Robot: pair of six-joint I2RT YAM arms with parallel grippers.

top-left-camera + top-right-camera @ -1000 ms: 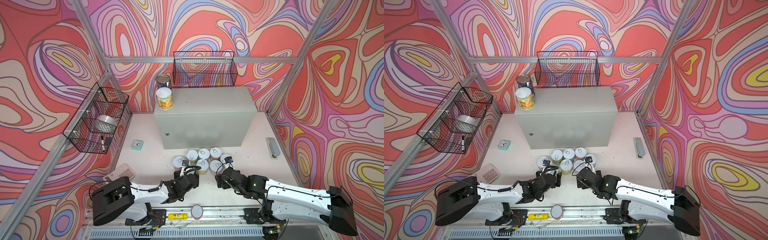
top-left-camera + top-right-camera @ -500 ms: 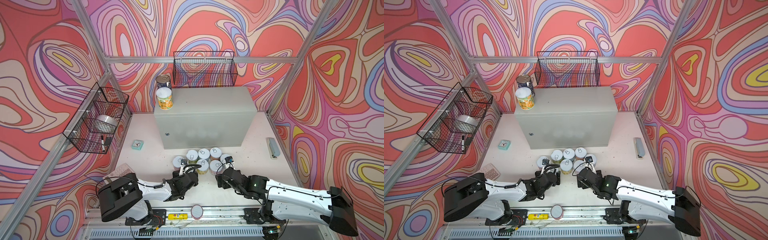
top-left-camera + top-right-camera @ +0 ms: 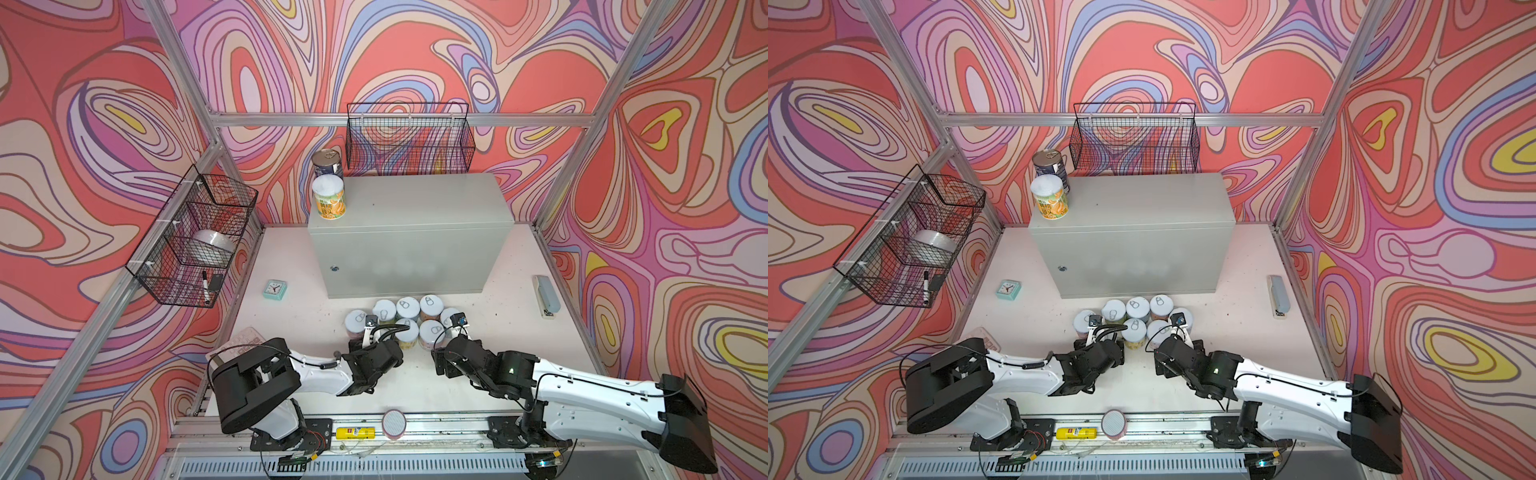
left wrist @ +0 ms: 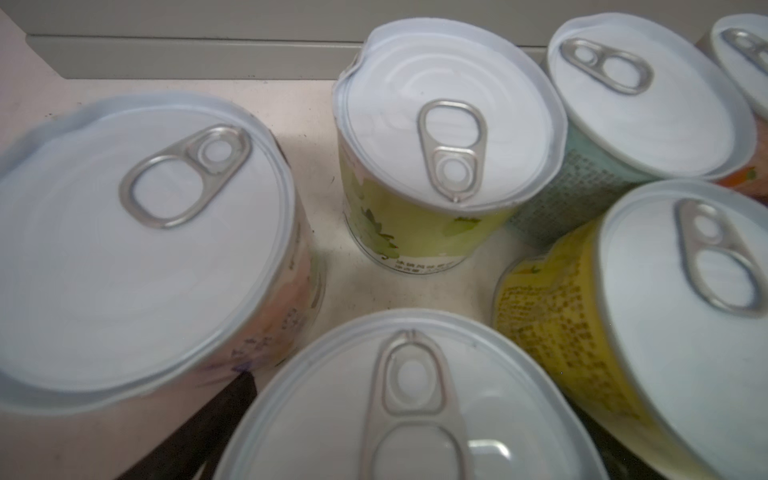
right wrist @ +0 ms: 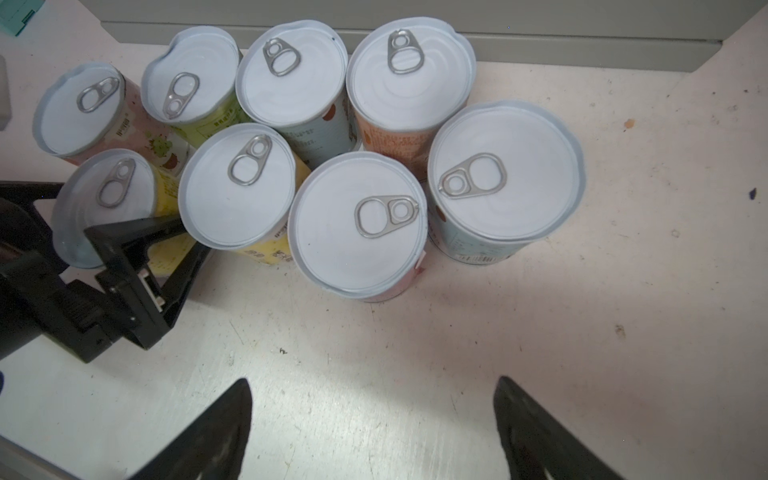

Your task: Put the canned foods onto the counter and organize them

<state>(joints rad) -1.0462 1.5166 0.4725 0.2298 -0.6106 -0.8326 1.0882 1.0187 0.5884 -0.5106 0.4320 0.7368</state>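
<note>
Pale tabletop (image 3: 291, 332) in front of the grey counter (image 3: 409, 208) carries eight short tins (image 5: 237, 187), upright and packed close. My left gripper (image 3: 374, 340) gapes at the nearest one; my right gripper (image 5: 374, 386) gapes empty, just short. They look rigid, slick and weighty: I'd pinch the sidewall under the lid.

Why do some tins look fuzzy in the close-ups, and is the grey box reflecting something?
Left wrist view: the pink-labelled tin is blurred, the green-labelled tin sharp. Right wrist view: the tin cluster is crisp but splays outward. In both top views the grey box faintly mirrors the white lids.
</note>
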